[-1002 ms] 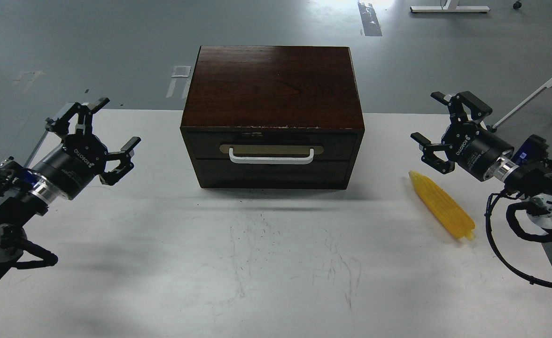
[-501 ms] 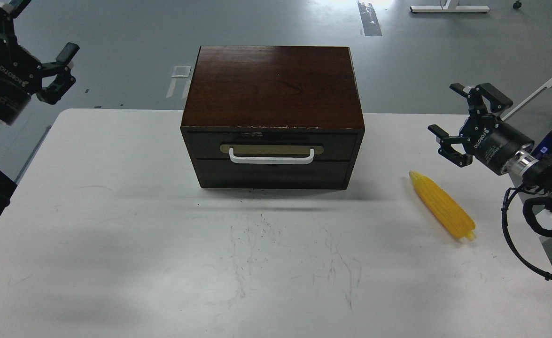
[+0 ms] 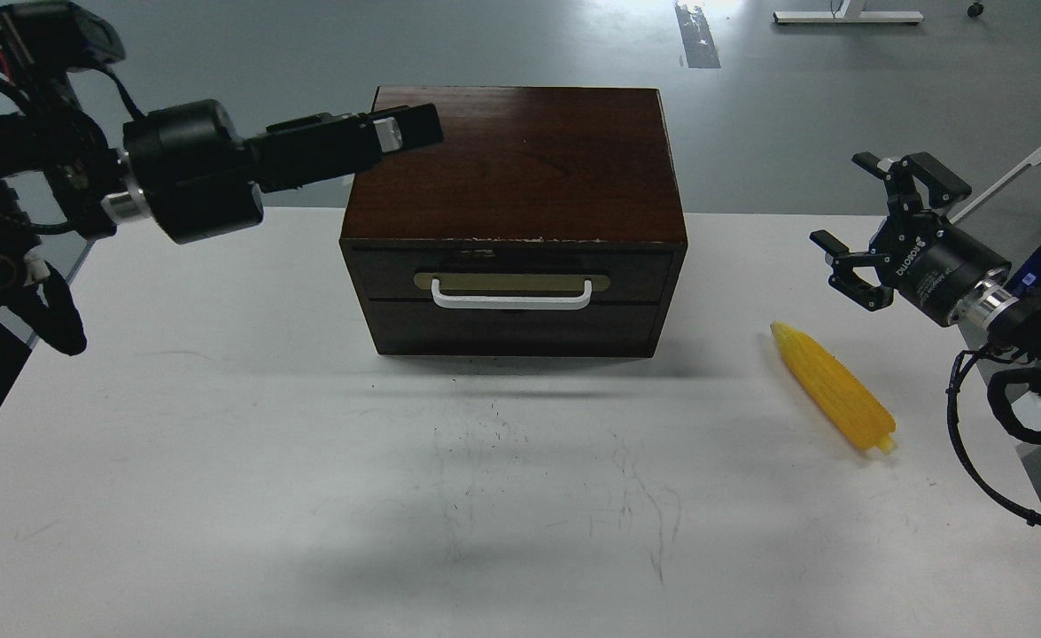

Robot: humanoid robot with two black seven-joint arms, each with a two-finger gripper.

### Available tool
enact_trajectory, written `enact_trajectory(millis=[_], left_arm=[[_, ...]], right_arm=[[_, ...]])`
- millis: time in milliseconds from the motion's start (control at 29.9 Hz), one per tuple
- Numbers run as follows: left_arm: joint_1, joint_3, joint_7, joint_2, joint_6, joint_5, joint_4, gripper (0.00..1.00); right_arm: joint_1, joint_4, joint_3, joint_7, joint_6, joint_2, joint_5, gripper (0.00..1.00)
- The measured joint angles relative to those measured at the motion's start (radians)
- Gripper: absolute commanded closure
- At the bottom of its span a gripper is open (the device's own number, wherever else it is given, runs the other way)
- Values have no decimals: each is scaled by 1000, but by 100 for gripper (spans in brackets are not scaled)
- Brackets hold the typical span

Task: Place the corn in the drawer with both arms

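corn (image 3: 833, 387) on table, just below open right claw (image 3: 874, 232), untouched

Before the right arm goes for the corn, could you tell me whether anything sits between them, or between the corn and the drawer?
Nothing visible lies between the right gripper and the corn; only bare table separates them. The drawer itself is shut, so its closed front blocks the way in.
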State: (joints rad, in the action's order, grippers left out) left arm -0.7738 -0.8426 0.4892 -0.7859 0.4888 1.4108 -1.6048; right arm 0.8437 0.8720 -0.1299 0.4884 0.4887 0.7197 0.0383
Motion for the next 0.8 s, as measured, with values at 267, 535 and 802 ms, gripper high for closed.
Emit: enact_trajectory(millis=[267, 535, 802], left_arm=[[-285, 365, 0, 117, 0, 349, 35, 1], [-434, 590, 0, 247, 0, 534, 175, 1], [-466, 687, 0, 313, 0, 625, 272, 1]], right_arm=[[0, -1, -8, 0, 0, 1, 0, 0], [-6, -5, -10, 0, 0, 7, 0, 0], [-6, -5, -21, 0, 0, 10, 0, 0]])
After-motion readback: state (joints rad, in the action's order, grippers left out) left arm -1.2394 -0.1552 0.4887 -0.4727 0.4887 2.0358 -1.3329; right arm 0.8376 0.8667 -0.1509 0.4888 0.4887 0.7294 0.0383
